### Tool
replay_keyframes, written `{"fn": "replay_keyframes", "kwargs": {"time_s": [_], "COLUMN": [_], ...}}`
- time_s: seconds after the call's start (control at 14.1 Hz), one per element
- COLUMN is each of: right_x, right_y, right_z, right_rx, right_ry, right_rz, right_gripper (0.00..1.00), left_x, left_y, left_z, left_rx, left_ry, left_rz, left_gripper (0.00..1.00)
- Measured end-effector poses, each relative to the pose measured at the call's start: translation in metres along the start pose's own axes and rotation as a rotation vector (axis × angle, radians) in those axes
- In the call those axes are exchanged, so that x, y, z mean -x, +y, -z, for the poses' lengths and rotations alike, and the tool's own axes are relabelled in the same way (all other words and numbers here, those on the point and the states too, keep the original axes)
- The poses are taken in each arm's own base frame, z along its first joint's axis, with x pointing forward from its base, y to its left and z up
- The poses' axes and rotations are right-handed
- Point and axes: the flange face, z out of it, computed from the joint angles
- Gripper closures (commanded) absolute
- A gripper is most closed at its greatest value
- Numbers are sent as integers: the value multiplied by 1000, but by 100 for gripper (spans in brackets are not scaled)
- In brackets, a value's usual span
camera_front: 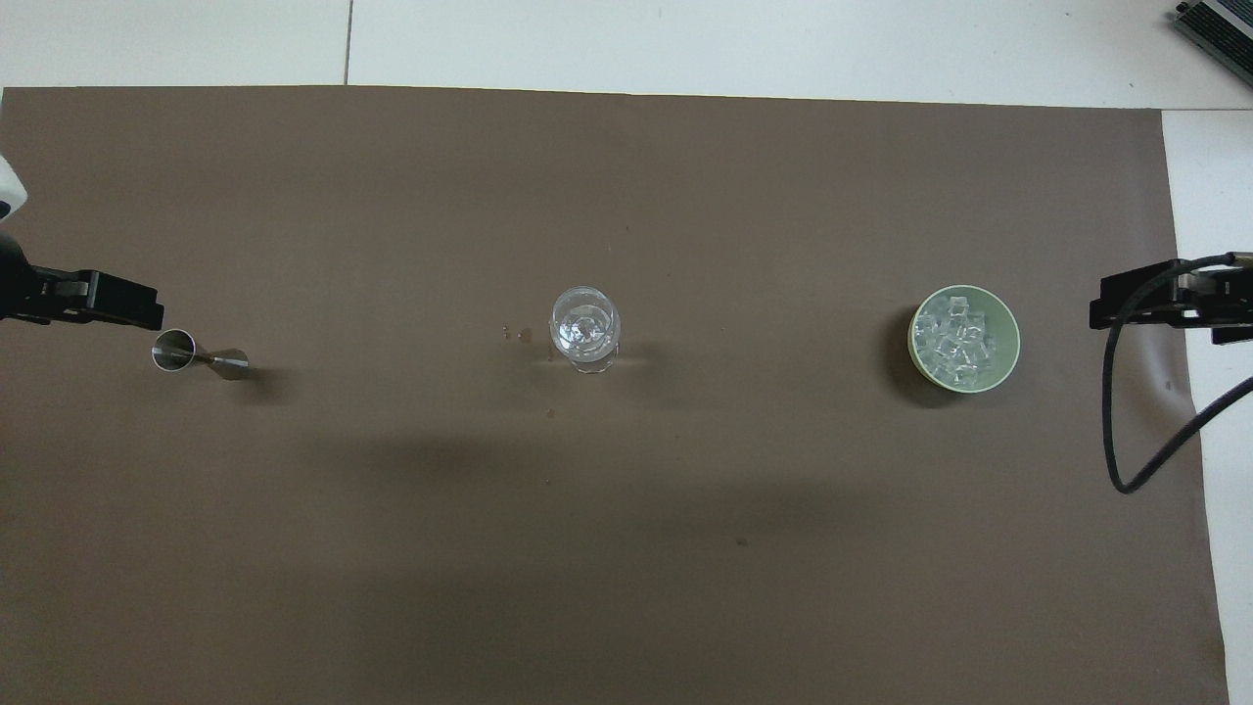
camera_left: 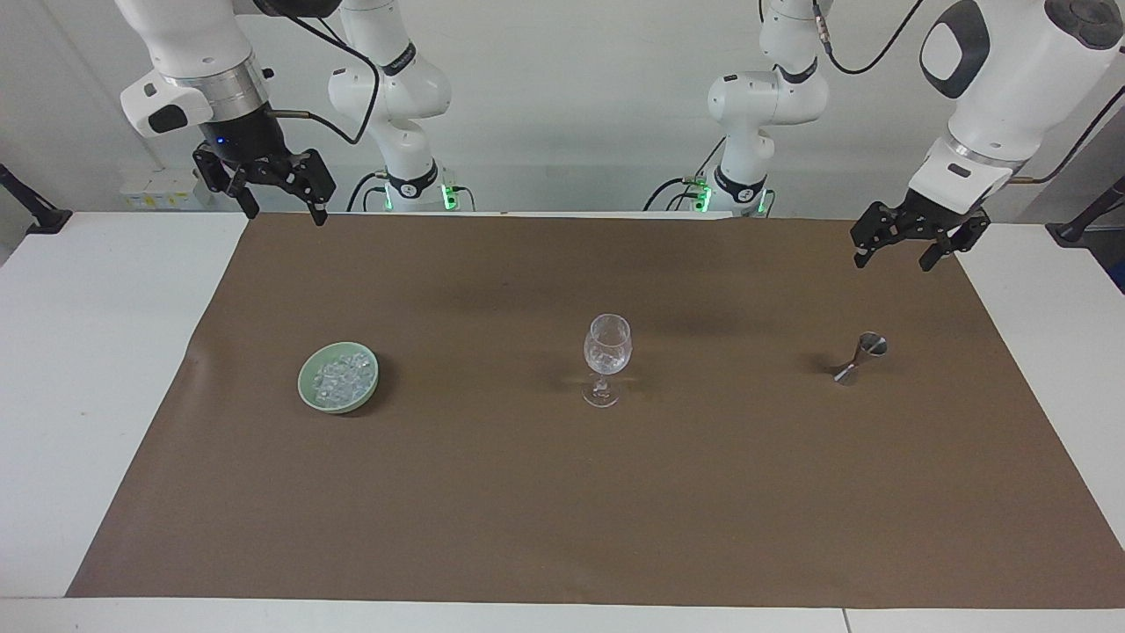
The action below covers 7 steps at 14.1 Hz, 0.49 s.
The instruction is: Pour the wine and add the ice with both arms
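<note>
A clear wine glass (camera_left: 607,353) stands upright at the middle of the brown mat, with glassy glints in its bowl (camera_front: 584,323). The ice (camera_left: 341,376) fills a pale green bowl (camera_front: 1008,328) toward the right arm's end. A small steel jigger (camera_left: 860,358) stands toward the left arm's end. My right gripper (camera_left: 283,214) hangs open and empty over the mat's right edge, well clear of the bowl. My left gripper (camera_left: 892,262) hangs open and empty above the mat, apart from the jigger (camera_front: 199,357). No wine is in view.
The brown mat (camera_left: 562,527) covers most of the white table (camera_left: 88,396). A few tiny specks (camera_front: 519,334) lie on the mat beside the glass. A black cable (camera_front: 1116,421) loops down from the right wrist.
</note>
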Motion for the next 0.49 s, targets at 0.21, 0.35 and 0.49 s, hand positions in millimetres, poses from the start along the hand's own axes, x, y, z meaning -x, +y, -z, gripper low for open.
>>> {"fn": "replay_keyframes", "kwargs": {"time_s": [0.21,0.35,0.49], "right_x": [0,1,2], "right_y": [0,0,0], "right_z": [-1,-2,-5], "right_rx": [0,0,1], "right_ry": [-1,-4,-12], "right_rz": [0,0,0], "right_gripper": [0,0,0], "left_x": [0,0,0], "left_y": [1,1,1], "left_z": [3,4,4], "left_rx": [0,-1,-1], "left_ry": [7,8,8], "left_rz": [-1,-2,-2], "left_gripper": [0,0,0]}}
